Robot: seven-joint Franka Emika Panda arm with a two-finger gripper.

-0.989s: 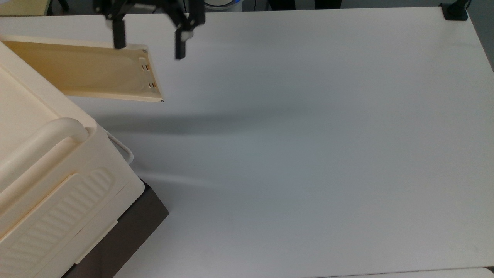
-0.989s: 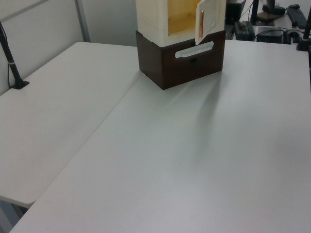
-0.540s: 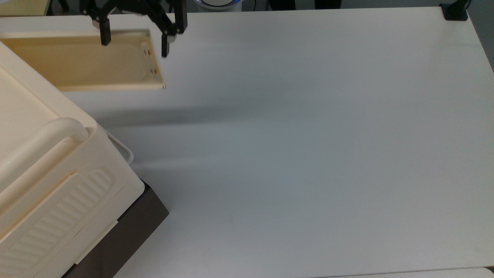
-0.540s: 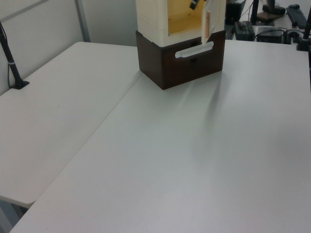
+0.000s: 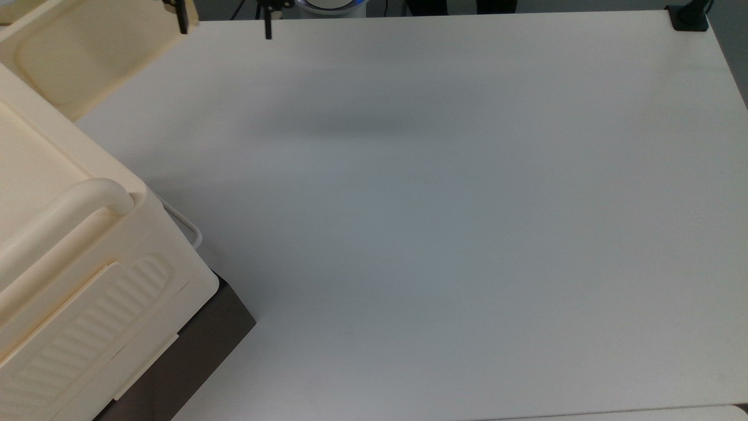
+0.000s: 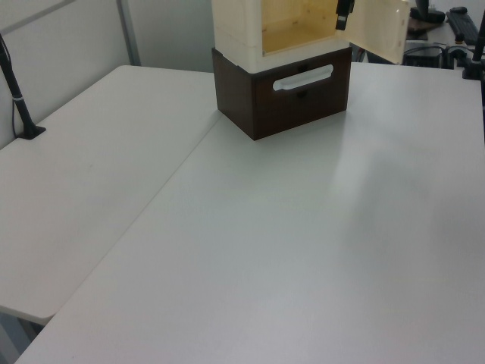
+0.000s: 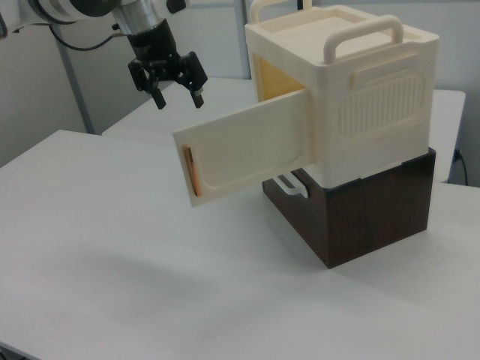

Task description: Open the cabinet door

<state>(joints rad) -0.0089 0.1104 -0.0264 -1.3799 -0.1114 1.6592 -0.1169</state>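
White table (image 5: 444, 222) is carrying everything, its bare surface spreading across most of the top view and reaching toward the camera in the left view and the right view. Sitting on it, at the top view's left and at the right view's right, is the cream cabinet (image 7: 375, 97), which is resting on a dark brown wooden base (image 7: 367, 217). A rounded bar handle (image 7: 364, 34) is arching over the cabinet's lid, and a ribbed panel (image 7: 379, 101) is showing on the side that is facing the right view's camera. A white handle (image 6: 303, 77) is running across the front of the brown base in the left view.

The cabinet door (image 7: 247, 150) is standing wide open, swinging out from the cabinet's front toward the right view's left, with its outer face and a copper-coloured strip near its free edge turning toward that camera. In the left view the door is hanging at the right of the opening, and the yellowish inside of the cabinet is lying exposed. In the top view the door is angling toward the upper left corner.

The black pincer (image 7: 178, 88) is hanging from the robot arm (image 7: 97, 11) above and behind the door's free edge in the right view, clear of the door. Its two fingers (image 5: 268, 26) are spreading wide apart and are gripping nothing.
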